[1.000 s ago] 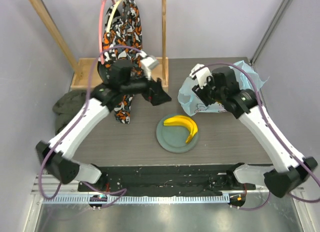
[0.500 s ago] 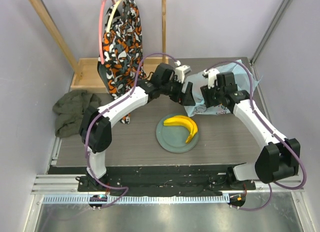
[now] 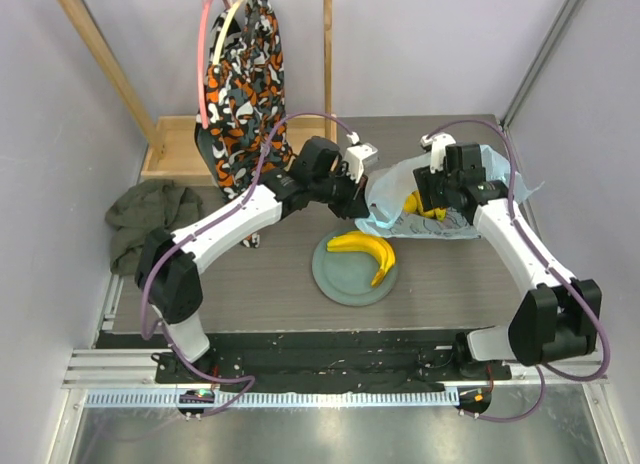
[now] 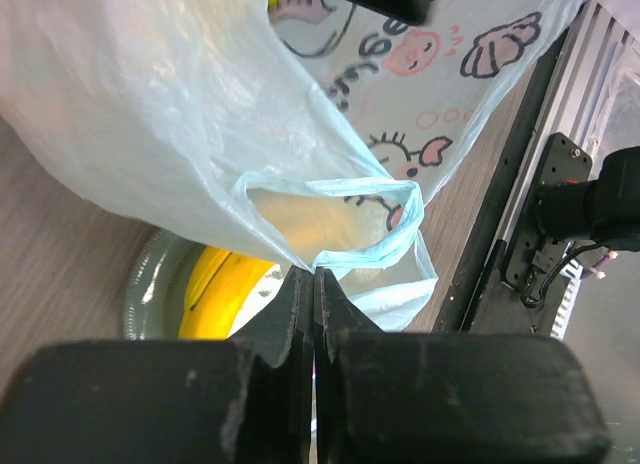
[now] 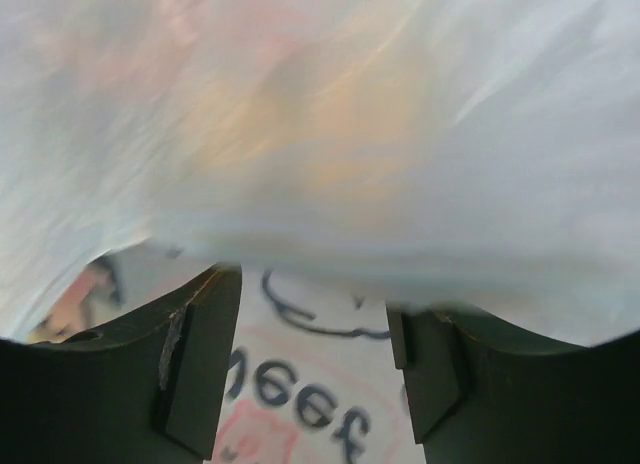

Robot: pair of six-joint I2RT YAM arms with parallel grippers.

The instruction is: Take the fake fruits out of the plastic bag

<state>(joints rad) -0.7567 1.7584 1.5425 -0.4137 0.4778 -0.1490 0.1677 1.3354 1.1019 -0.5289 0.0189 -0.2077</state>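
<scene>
From above, the light-blue bag (image 3: 455, 219) is lying on the far right of the tabletop (image 3: 250, 284), with both arms reaching to it. The left claw (image 3: 357, 201) is sitting at the bag's left edge, and the right claw (image 3: 433, 189) is hovering over its middle. A yellow fruit (image 3: 413, 204) is showing through the film inside the bag. The bananas (image 3: 362, 248) are lying out of the bag on a grey-green plate (image 3: 335, 279), just near of the bag. A patterned cloth (image 3: 245, 74) is hanging at the far left, and a green cloth (image 3: 140, 219) is lying crumpled at the left.

The left wrist view is showing what the top view cannot: the left claw (image 4: 313, 276) is clenched, its fingers pressed together on a rolled blue edge of the bag (image 4: 180, 134). Under the film the bananas (image 4: 215, 294) and the plate (image 4: 140, 294) are peeking out.

The right wrist view is blurred and filled by the bag (image 5: 330, 124). The right claw (image 5: 312, 304) is released, its fingers (image 5: 200, 354) standing apart with the pink print showing between them
</scene>
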